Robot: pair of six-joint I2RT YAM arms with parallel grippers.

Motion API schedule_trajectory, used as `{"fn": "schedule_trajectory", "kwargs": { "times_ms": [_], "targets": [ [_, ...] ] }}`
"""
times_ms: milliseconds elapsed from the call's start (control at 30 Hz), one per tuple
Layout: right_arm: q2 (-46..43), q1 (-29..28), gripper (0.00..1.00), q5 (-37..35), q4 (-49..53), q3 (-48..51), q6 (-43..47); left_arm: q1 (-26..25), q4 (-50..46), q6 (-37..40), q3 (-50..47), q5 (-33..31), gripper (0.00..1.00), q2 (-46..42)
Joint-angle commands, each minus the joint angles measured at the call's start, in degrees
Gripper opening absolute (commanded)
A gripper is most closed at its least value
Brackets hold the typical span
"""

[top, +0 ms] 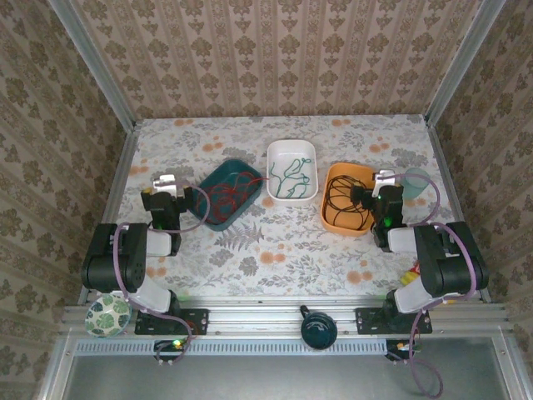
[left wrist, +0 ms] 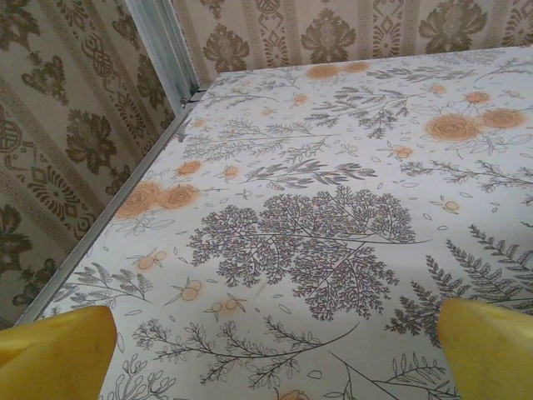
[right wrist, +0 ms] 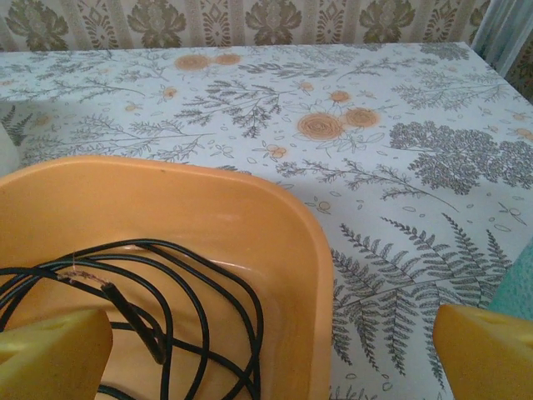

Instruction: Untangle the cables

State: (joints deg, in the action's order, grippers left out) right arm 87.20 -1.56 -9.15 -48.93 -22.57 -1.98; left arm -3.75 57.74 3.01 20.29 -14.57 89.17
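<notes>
Floral table [top: 283,242], 3 trays in a row, teal tray [top: 218,177], white tray [top: 291,147], orange tray [top: 341,172], left gripper [top: 165,181] spread wide, empty, beside the teal tray, right gripper [top: 385,177] spread wide, empty, at the orange tray's right rim, red cable [top: 233,196] in teal, green cable [top: 290,177] in white, black cable [top: 346,202] in orange

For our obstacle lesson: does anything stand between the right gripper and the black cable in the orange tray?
Nothing visible does. The right gripper is open at the orange tray's edge, and the black cable lies uncovered inside the tray, close beneath the fingertips.
</notes>
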Motion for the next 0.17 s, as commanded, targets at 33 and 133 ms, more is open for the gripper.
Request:
{"fn": "schedule_trajectory", "kwargs": {
  "times_ms": [33, 133],
  "targets": [
    [0.5, 0.4, 1.0, 1.9, 0.6, -1.2, -0.9, 0.4, -2.0, -0.5, 1.0, 1.5, 1.0, 0.4],
    [0.3, 0.4, 1.0, 2.2, -0.1, -0.6, -0.8, 0.4, -1.8, -0.3, 0.9, 1.5, 1.0, 0.5]
  ]
}}
